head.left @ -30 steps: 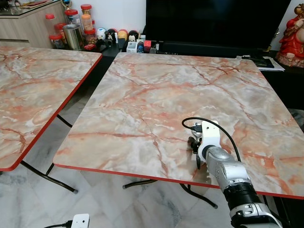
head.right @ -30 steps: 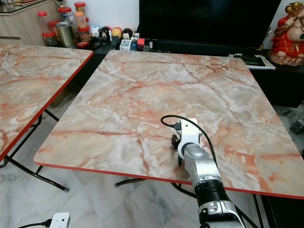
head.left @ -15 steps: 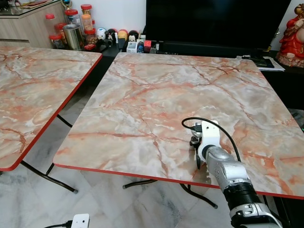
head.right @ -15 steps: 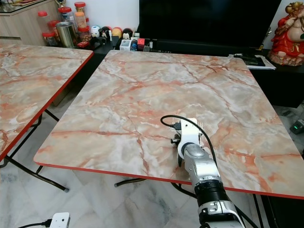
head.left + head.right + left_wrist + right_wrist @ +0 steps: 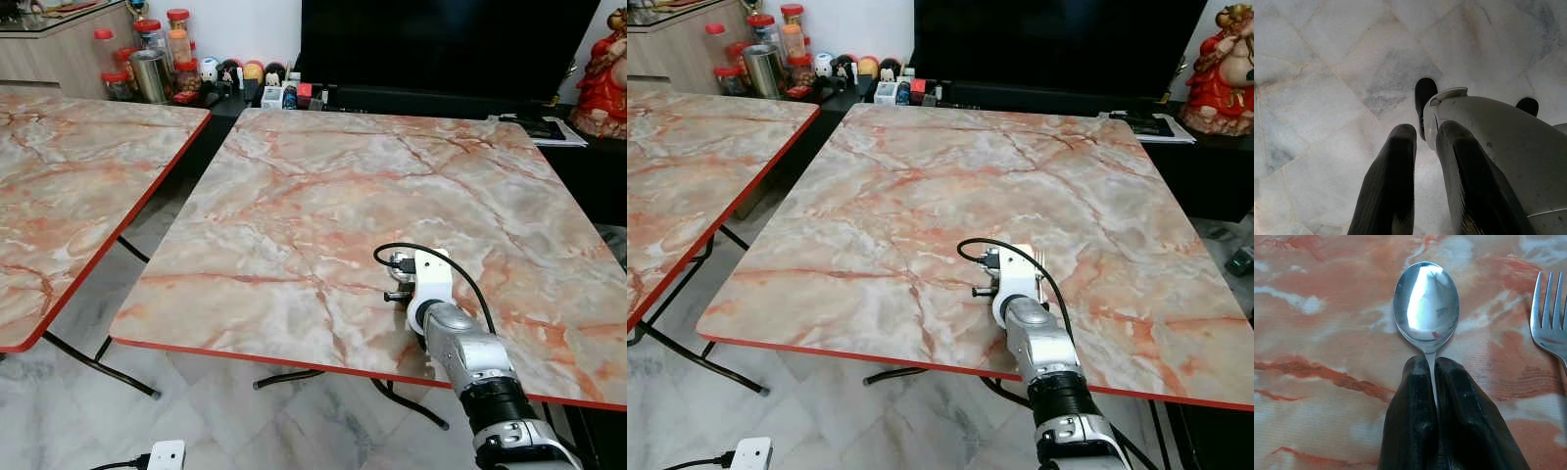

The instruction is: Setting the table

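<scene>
Presently the right gripper (image 5: 1431, 382) is seen low over the marbled tabletop (image 5: 323, 186), near its front edge on the robot's right side. Its jaws are pressed together on the neck of a spoon (image 5: 1426, 301); the handle is pinched between the two black fingers (image 5: 1408, 416) and the bowl projects beyond the tips, hollow side up. Whether the bowl rests on the tabletop or is held just clear of it cannot be told. A fork (image 5: 1549, 318) is recorded just beside the spoon, lying flat on the tabletop with its tines pointing the same way, apart from the spoon and not gripped. In the head views the silver right arm (image 5: 468, 354) is extended forward over the tabletop edge, with a black cable (image 5: 431, 251) looped above the white wrist housing.

The left gripper (image 5: 1425, 147) hangs idle over the pale tiled floor (image 5: 1327, 73); its jaws are nearly together with a narrow gap between them, and nothing is held.

A second marbled table (image 5: 69, 166) stands to the left. Jars (image 5: 147, 49) and a dark television screen (image 5: 441, 44) are noted behind
</scene>
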Robot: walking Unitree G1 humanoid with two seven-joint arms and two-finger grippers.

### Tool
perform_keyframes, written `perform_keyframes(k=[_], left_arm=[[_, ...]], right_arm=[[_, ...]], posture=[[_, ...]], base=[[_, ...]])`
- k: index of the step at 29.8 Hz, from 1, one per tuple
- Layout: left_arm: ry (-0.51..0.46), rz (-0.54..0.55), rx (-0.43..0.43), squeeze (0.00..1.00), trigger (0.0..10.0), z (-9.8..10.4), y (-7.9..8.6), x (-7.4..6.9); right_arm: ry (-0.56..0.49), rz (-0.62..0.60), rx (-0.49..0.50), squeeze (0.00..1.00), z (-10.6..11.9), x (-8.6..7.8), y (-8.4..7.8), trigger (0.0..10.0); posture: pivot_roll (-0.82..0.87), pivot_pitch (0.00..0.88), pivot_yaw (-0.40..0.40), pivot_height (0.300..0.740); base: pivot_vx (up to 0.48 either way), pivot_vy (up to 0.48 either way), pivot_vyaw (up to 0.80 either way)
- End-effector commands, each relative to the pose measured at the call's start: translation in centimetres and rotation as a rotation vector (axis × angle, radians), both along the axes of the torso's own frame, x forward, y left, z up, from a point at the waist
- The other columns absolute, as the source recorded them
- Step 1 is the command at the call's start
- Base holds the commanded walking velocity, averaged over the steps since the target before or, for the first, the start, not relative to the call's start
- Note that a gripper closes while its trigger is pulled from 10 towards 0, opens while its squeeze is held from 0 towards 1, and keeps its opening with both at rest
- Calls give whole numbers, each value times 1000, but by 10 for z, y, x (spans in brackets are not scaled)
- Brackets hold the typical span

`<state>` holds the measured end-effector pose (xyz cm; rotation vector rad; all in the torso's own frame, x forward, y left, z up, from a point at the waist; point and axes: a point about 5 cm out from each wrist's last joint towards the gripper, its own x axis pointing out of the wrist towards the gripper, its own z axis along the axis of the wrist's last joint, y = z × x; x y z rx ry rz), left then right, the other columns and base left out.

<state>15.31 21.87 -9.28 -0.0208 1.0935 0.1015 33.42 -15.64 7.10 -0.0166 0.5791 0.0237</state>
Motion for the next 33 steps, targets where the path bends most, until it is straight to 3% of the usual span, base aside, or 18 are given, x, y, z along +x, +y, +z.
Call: perform_keyframes(k=[1, 8, 10, 11, 12, 13, 14, 17, 22, 26, 33], left_arm=[[16, 2, -6, 0, 10000, -1, -1, -2], [9, 5, -5, 0, 10000, -1, -1, -1], [6, 0, 10, 0, 10000, -1, 1, -2], [6, 0, 10, 0, 10000, -1, 1, -2], [4, 0, 16, 0, 10000, 0, 2, -2], [4, 0, 16, 0, 10000, 0, 2, -2], [1, 2, 21, 0, 10000, 0, 2, -2], [-6, 5, 41, 0, 10000, 0, 4, -1], [-20, 18, 53, 0, 10000, 1, 5, 0], [-29, 25, 77, 0, 10000, 1, 6, 0], [-34, 33, 76, 0, 10000, 1, 4, 0]], right_arm=[[5, 2, 1, 0, -2, -2, 1, 0], [-32, -5, 23, 0, -1, -1, 3, 0], [-171, -6, 78, 0, 17, 6, 9, 0], [-171, -6, 78, 0, 17, 6, 9, 0], [-229, -4, 96, 0, 25, 8, 11, 3294], [-229, -4, 96, 0, 25, 8, 11, 3294], [-277, -1, 102, 0, 31, 10, 12, 10000], [-416, -24, 102, 0, 49, 15, 10, 10000], [-495, -38, 99, 0, 58, 17, 9, 10000], [-538, -36, 14, 0, 49, 13, 6, 10000], [-566, -49, 18, 0, 46, 10, 4, 10000]], posture=[[13, 0, -45, 728], [14, 0, -44, 728], [13, 0, -39, 728], [13, 0, -39, 728], [12, 0, -38, 728], [12, 0, -38, 728], [11, 0, -38, 728], [16, 0, -37, 728], [20, 0, -37, 728], [34, 0, -38, 728], [36, 0, -41, 728]], base=[[0, 0, 0], [0, 0, 0], [0, 0, 0], [0, 0, 0], [0, 0, 0], [0, 0, 0], [0, 0, 0], [0, 0, 0], [0, 0, 0], [0, 0, 0], [0, 328, 0]])
